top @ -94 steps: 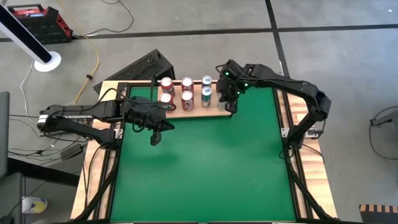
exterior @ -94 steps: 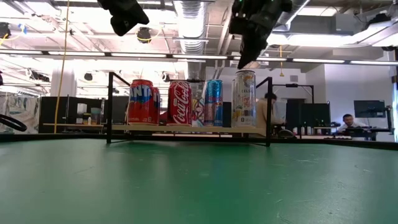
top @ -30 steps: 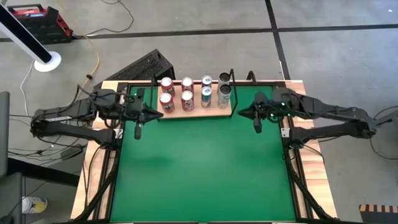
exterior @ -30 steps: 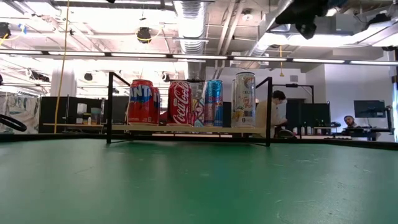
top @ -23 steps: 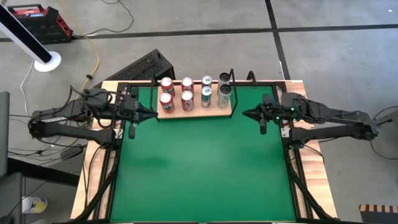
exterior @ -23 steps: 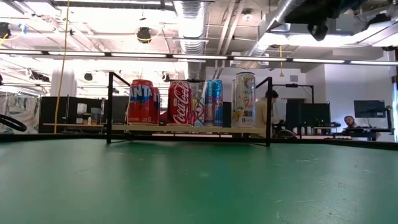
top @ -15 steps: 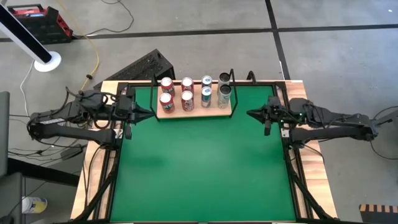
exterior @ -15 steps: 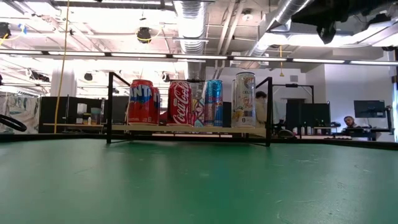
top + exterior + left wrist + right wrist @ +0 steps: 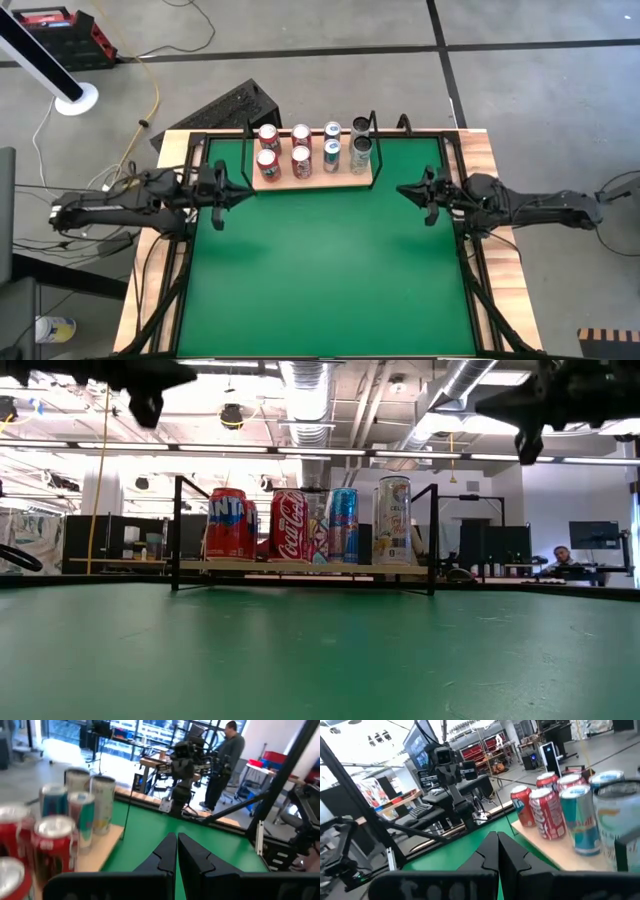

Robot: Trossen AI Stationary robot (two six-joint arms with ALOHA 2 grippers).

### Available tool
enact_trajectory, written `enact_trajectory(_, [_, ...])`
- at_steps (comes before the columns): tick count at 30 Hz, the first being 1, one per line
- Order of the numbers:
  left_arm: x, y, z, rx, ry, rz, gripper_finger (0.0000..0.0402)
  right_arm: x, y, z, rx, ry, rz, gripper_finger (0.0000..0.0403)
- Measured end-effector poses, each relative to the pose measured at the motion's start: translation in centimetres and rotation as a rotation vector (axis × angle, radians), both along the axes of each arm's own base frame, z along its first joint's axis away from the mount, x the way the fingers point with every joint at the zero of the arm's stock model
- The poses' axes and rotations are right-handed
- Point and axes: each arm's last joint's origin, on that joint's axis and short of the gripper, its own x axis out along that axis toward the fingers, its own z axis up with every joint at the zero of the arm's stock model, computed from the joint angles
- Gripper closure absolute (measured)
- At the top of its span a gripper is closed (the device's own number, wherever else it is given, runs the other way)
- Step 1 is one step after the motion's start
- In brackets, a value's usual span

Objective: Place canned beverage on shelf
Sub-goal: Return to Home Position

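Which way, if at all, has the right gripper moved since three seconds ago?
Yes: the right gripper has pulled back from the right end of the shelf to the right edge of the table.

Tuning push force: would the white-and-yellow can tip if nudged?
Probably tippy: the white-and-yellow can stands tall and slim at the end of the shelf. Smooth round wall, likely slippery; once down it should roll.

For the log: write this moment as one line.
shelf: eight soda cans; left end effector: shut, left table edge; right end effector: shut, right edge
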Motion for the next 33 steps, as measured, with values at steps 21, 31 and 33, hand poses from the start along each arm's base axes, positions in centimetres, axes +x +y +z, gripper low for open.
enact_trajectory(21, [-1.1, 0.0, -9.7, -0.239, -0.069, 0.019, 0.0401, -2.3, 0.4, -7.1, -0.009, -0.007, 0.07, 0.0381])
enact_trajectory(31, [-1.0, 0.0, -11.6, -0.262, -0.014, 0.022, 0.0401, -2.1, 0.4, -7.8, -0.252, 0.109, 0.097, 0.0369])
enact_trajectory(33, [-1.0, 0.0, -11.9, -0.264, 0.017, 0.016, 0.0401, -2.0, 0.4, -8.0, -0.277, 0.126, 0.097, 0.0363])
